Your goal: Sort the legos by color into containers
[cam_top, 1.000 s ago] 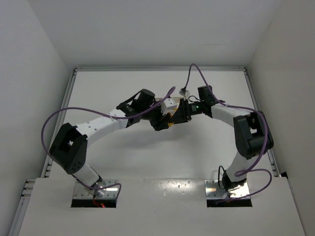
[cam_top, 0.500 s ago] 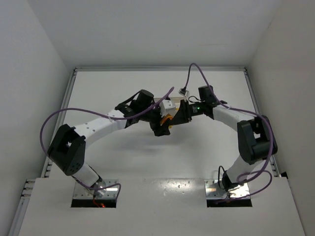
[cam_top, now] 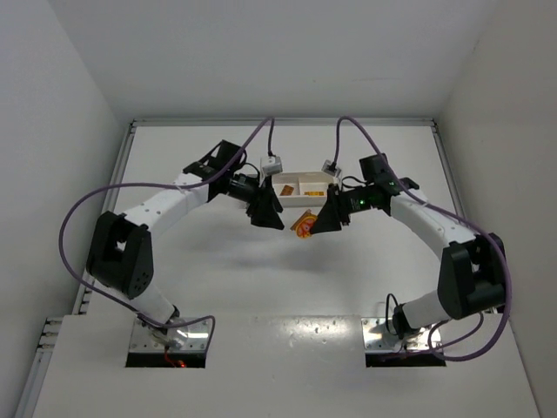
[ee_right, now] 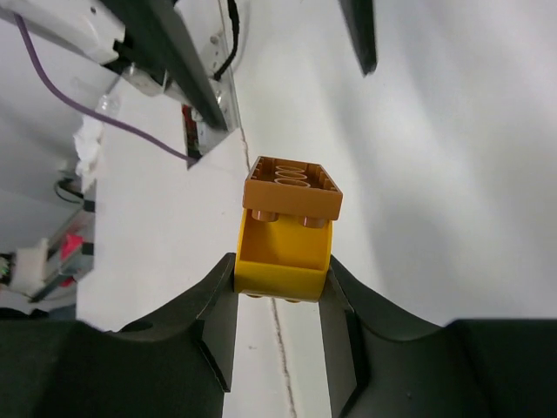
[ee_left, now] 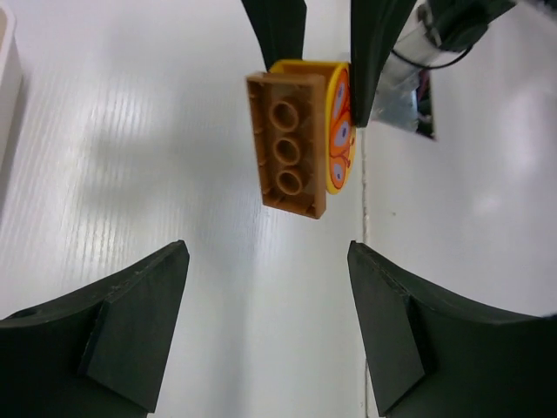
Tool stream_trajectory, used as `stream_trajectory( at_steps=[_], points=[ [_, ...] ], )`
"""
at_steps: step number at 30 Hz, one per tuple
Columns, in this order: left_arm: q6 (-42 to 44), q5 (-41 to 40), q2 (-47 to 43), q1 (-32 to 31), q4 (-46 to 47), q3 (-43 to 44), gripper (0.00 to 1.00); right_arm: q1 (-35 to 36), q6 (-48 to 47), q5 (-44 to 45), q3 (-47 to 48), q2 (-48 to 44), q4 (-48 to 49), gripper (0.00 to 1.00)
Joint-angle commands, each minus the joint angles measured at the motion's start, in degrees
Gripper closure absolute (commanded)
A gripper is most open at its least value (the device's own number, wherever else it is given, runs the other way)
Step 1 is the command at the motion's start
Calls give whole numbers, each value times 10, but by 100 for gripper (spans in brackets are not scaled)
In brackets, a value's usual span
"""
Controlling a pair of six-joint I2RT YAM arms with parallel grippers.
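My right gripper (ee_right: 280, 272) is shut on a yellow lego (ee_right: 283, 257) that has a brown-orange lego (ee_right: 291, 187) stuck on its far end. In the top view the joined pair (cam_top: 304, 225) hangs just in front of the white tray of containers (cam_top: 277, 181), at the right gripper (cam_top: 320, 223). The left gripper (ee_left: 268, 252) is open and empty, facing the pair from a short way off. From it I see the brown brick's underside (ee_left: 287, 144) and an orange butterfly print on the yellow piece (ee_left: 338, 126). In the top view the left gripper (cam_top: 271, 218) sits left of the pair.
A small orange piece (cam_top: 290, 189) lies inside the tray. The tray's corner (ee_left: 7, 70) shows at the left edge of the left wrist view. Purple cables loop over both arms. A raised rail (cam_top: 122, 183) borders the table on the left.
The left gripper opened, let go of the lego pair and drew back to the left. The right gripper rose a little with the pair, uncovering the tray.
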Motion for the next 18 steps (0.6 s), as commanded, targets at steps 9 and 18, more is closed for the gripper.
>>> stream_trajectory(
  at_steps=[9,18],
  points=[
    [-2,154,65,23,-24,44,22,17,-103,33,-4,-44,-41,96],
    [8,160,70,12,-29,44,22,35,-120,16,19,-18,-59,96]
  ],
)
